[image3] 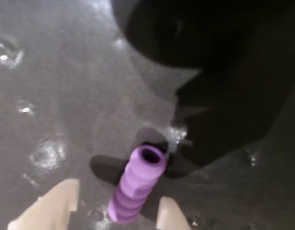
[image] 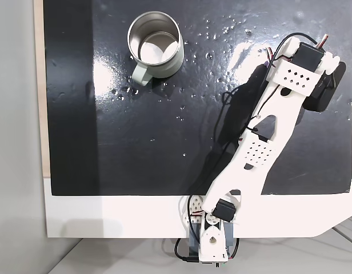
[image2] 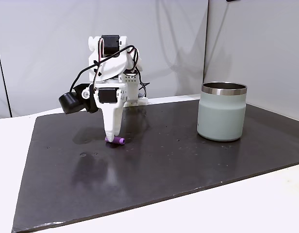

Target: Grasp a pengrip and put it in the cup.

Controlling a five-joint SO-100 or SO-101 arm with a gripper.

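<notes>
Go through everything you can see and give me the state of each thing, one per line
pengrip: lying on its side on the dark mat, between the fingertips, not lifted.
cup: upright on the mat, looks empty, handle toward the lower left in a fixed view from above.
gripper: open, lowered to the mat, one fingertip on each side of the pengrip.
mat: flat on the white table, glossy with glare spots.

One pengrip [image2: 114, 140] — a single lilac ridged tube lying on the mat. One cup [image2: 222, 112], with one handle seen from above. One black mat [image2: 164, 160] on one white desk [image2: 266, 204]. One arm [image: 262, 137] — carrying one pincer [image3: 116, 211] with two pale fingers [image3: 47, 211].
</notes>
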